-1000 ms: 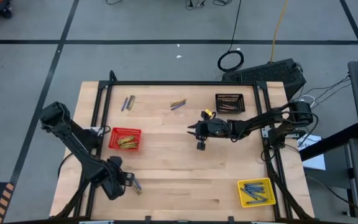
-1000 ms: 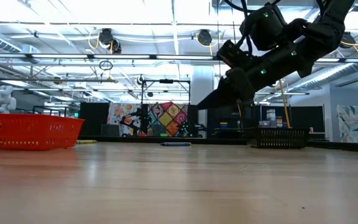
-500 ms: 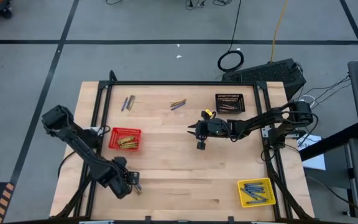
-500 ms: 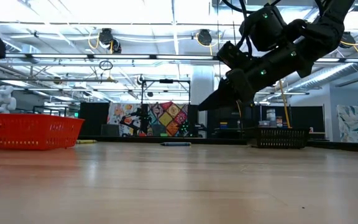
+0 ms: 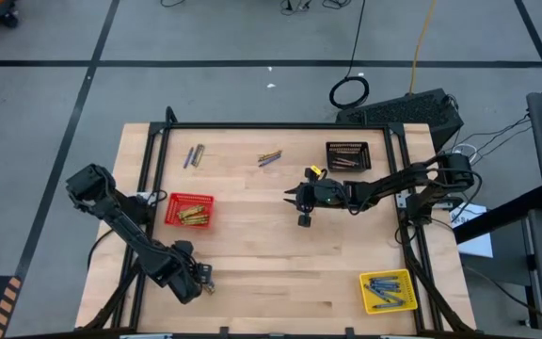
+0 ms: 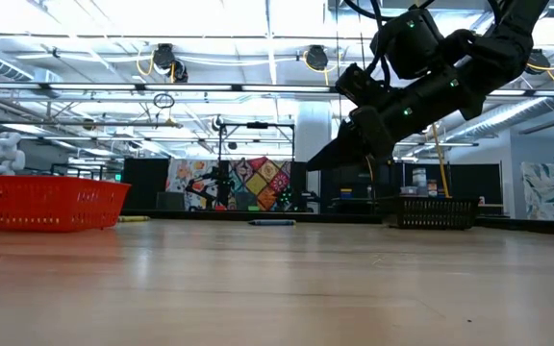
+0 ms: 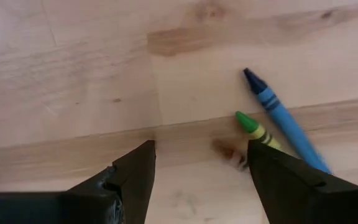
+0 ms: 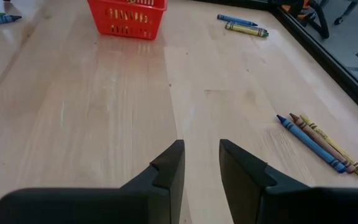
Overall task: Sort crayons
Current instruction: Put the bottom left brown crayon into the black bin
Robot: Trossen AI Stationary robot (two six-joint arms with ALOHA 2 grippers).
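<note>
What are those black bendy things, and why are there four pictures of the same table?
They are two robot arms sorting crayons. One camera looks down from above, one sits at table height, one rides on each wrist. The left gripper hangs open near the table's front edge, beside a blue crayon and a green-tipped crayon. The right gripper waits nearly closed over the middle. Neither holds anything. On the wooden table stand a red basket, a black basket and a yellow basket.

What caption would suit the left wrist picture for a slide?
Left gripper, fingers open, poised over a blue crayon and a green-tipped crayon lying side by side on the wooden table.
</note>
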